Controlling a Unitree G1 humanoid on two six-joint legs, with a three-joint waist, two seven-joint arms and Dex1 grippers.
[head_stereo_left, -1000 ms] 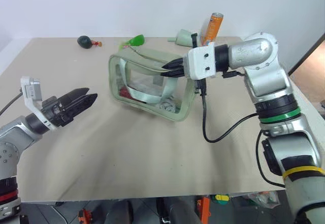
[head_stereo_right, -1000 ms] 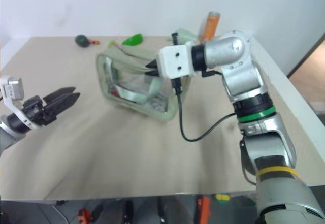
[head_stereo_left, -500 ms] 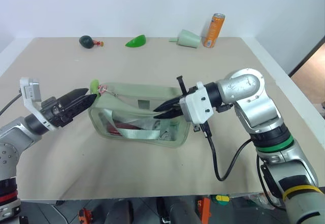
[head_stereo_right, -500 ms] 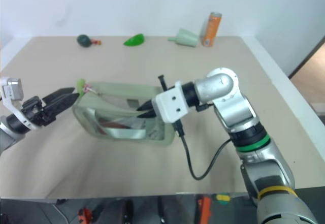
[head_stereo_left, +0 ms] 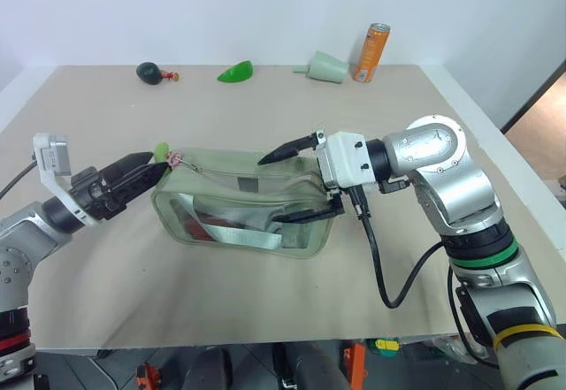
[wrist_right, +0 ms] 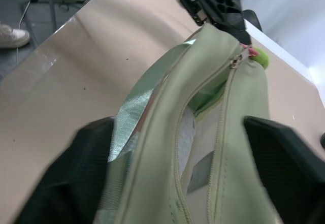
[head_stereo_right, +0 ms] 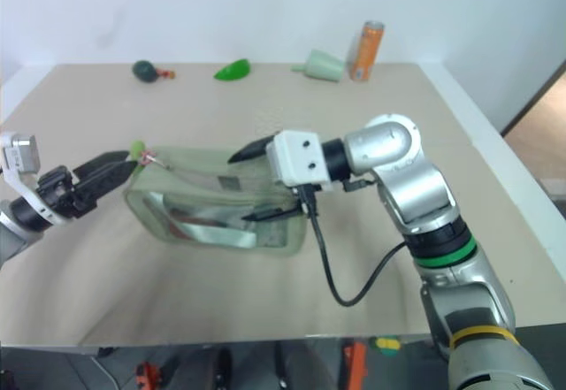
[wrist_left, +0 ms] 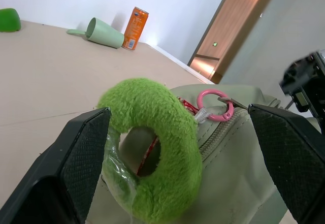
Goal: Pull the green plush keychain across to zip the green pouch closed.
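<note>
Right end effector just spread apart, straddling pouch end; pouch set down. Left end effector apart around keychain. Zip open; pull pending.

Head pair looks down; wrist views sit close, sharing the green pouch.

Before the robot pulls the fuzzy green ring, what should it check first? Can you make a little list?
1. Green plush keychain between the left gripper's fingers: ok, both fingers flank it.
2. Left gripper closed on the keychain: not ok, jaws open.
3. Right gripper steadying the green pouch: not ok, jaws open, one finger above and one against its side.
4. Zipper open and needing the pull: ok, the top gapes in the right wrist view.
5. Pink link joined to the zipper: ok.
6. Pouch resting on the table: ok.
</note>
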